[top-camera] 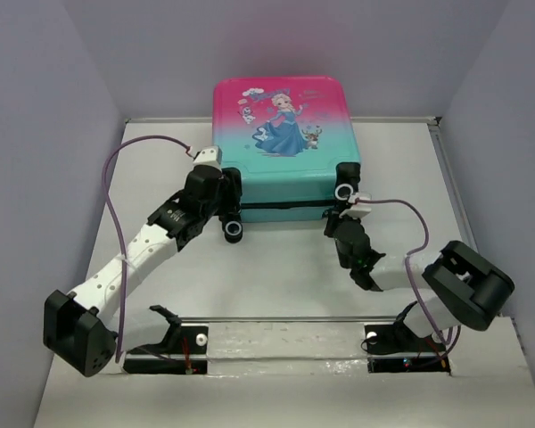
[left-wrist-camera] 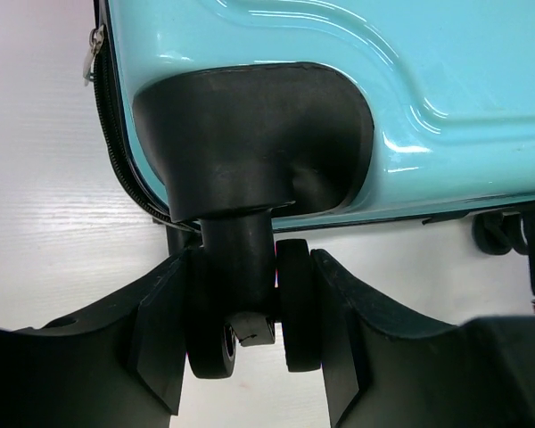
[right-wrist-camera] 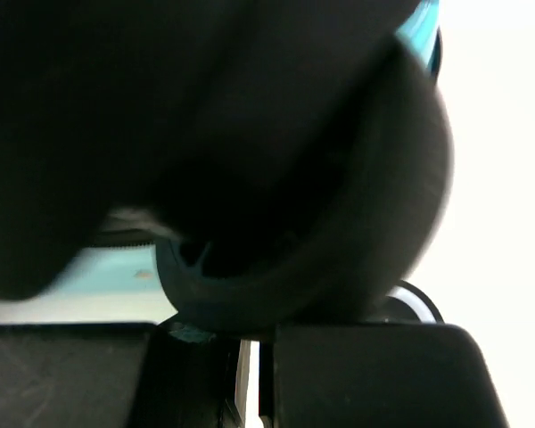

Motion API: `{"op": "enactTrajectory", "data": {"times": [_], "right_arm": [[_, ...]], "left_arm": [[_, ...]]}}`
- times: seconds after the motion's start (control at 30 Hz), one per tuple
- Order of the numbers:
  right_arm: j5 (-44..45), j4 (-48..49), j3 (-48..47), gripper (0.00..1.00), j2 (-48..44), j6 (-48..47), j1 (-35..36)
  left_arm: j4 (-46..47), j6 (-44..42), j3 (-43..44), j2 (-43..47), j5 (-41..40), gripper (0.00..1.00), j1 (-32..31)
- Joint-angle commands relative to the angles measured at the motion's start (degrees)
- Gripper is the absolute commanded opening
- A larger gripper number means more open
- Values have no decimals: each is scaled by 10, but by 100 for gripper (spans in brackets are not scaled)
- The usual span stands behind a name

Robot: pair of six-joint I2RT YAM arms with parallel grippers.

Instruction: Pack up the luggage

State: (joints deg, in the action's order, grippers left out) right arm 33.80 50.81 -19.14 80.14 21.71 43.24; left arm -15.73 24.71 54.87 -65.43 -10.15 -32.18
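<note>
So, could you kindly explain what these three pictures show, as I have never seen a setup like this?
The overhead picture looks down on two robot arms bolted at the table's near edge. Between them lies the luggage, a closed pink-and-teal child's suitcase with a princess print. The other two pictures come from cameras on each arm's wrist. The left gripper has its fingers on either side of a black caster wheel at one suitcase corner. The right gripper is pressed so near another wheel that its picture is mostly dark blur, so its grip cannot be judged.
</note>
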Motion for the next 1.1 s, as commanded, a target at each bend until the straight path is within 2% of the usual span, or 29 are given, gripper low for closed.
{"op": "enactTrajectory", "data": {"times": [0.0, 0.2, 0.27, 0.4, 0.5, 0.53, 0.67, 0.8, 0.97, 1.0, 1.07], "right_arm": [[-149, 81, -135, 7, 108, 3, 124], [-240, 123, -236, 7, 233, 30, 181], [-237, 92, -256, 7, 244, 4, 209], [-193, 94, -186, 7, 175, -6, 200], [-178, 104, -90, 7, 101, 6, 160], [-175, 102, -42, 7, 63, 19, 122], [-202, 82, 43, 7, -13, 29, 60], [-220, 7, 66, 7, -101, 3, 8], [-268, -12, 98, 8, -158, 18, -43], [-263, -15, 106, 11, -168, 24, -43], [-243, -5, 125, 26, -181, 27, -43]], "left_arm": [[265, 89, 59, -29, 229, 6, -105], [295, 100, 55, -30, 251, 6, -113], [276, 88, 55, -20, 237, 6, -112], [245, 61, 59, 17, 180, 6, -109], [229, 55, 64, 42, 169, 6, -97], [219, 49, 70, 52, 167, 6, -90], [207, 47, 85, 66, 173, 6, -65], [173, 40, 89, 91, 145, 6, -51], [165, 35, 76, 133, 135, 6, -17], [165, 34, 80, 137, 144, 6, -11], [162, 29, 97, 137, 145, 6, -2]]}}
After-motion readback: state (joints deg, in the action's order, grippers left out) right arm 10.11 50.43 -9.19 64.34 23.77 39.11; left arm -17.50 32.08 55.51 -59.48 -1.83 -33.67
